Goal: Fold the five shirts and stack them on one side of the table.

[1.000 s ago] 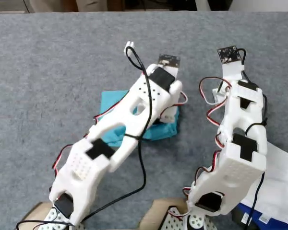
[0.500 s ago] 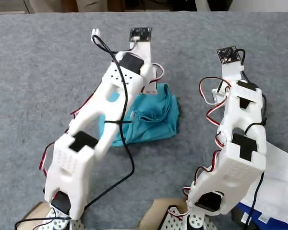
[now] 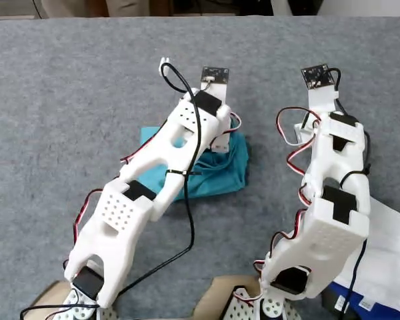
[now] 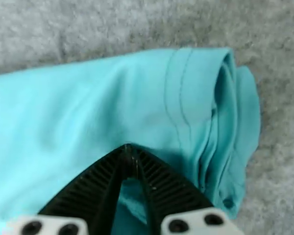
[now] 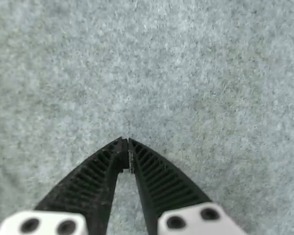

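Note:
A teal shirt (image 3: 221, 172) lies folded on the grey table (image 3: 67, 100), a little left of centre, with bunched layers along its right edge (image 4: 224, 122). The left arm (image 3: 180, 143) stretches over it and hides much of the cloth. My left gripper (image 4: 129, 151) is shut, its tips together just over the shirt's top layer; I see no cloth pinched between them. The right arm (image 3: 333, 173) stands to the right of the shirt. My right gripper (image 5: 126, 143) is shut over bare grey table, with nothing in it.
White fabric or paper (image 3: 395, 248) lies at the table's near right corner, with something blue (image 3: 355, 300) beneath its front edge. The arm bases (image 3: 253, 307) stand along the near edge. The table's far edge (image 3: 200, 18) runs across the top of the high view.
The left arm shifted a little and came lower over the teal shirt. The shirt's right side now looks no more bunched than before. The right arm has not moved.

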`<act>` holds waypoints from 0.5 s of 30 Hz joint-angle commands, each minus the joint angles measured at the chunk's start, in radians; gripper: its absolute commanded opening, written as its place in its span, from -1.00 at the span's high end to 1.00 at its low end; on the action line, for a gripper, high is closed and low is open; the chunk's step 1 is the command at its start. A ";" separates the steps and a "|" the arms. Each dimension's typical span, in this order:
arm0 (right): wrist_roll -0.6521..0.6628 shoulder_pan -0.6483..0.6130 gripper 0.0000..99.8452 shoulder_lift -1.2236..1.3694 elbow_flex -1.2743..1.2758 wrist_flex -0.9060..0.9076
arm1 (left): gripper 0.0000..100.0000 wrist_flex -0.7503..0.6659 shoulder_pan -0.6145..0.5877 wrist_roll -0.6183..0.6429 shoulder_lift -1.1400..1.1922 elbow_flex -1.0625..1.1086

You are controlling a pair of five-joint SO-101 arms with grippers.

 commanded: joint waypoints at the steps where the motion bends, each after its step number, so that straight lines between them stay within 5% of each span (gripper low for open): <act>1: 0.000 0.010 0.99 -0.005 -0.053 0.003 | 0.96 0.092 0.005 -0.008 -0.015 -0.081; 7: 0.000 0.010 0.99 -0.005 -0.053 0.003 | 0.96 0.236 0.023 -0.044 -0.010 -0.160; 15: 0.000 0.010 0.99 -0.005 -0.053 0.003 | 0.96 0.261 0.106 -0.046 -0.008 -0.153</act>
